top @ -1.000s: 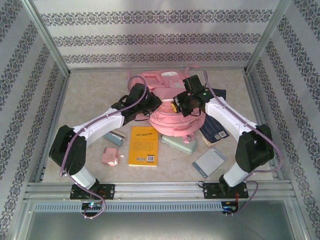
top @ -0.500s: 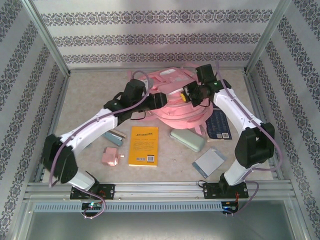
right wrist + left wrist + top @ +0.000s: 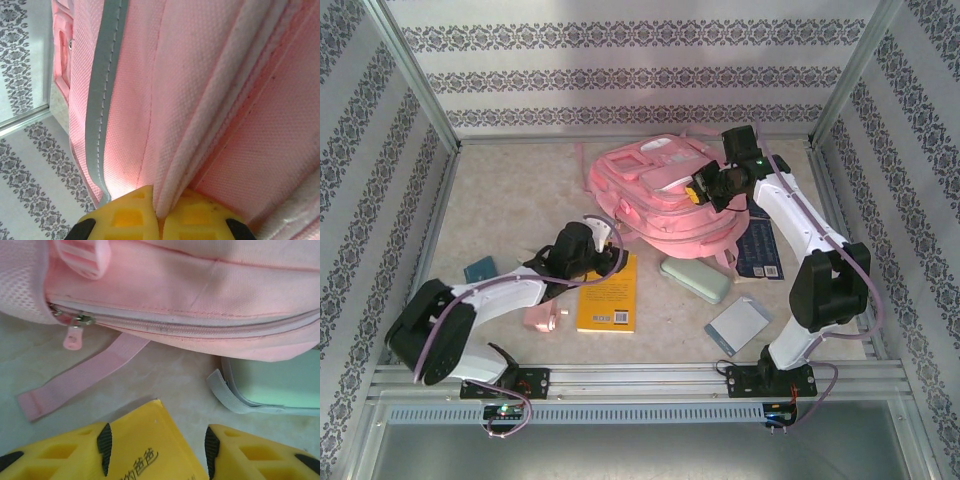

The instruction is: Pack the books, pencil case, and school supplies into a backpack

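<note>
Low in the left wrist view, the left end effector (image 3: 157, 452) stood with jaws apart over the yellow book's (image 3: 145, 432) corner. Beyond, at right, lay the pencil case (image 3: 280, 385) (mint green), just beside the backpack (image 3: 660, 195). At the top view's upper centre, the right end effector (image 3: 159, 210) pinched a ridge of its fabric.

The pale marbled surface (image 3: 510, 200) carried the pink backpack (image 3: 660, 195), yellow book (image 3: 610, 305), mint pencil case (image 3: 695, 281), navy book (image 3: 760, 250), grey-blue pad (image 3: 738, 325), teal piece (image 3: 480, 270) and, seemingly, a half-hidden pink box (image 3: 542, 320).
</note>
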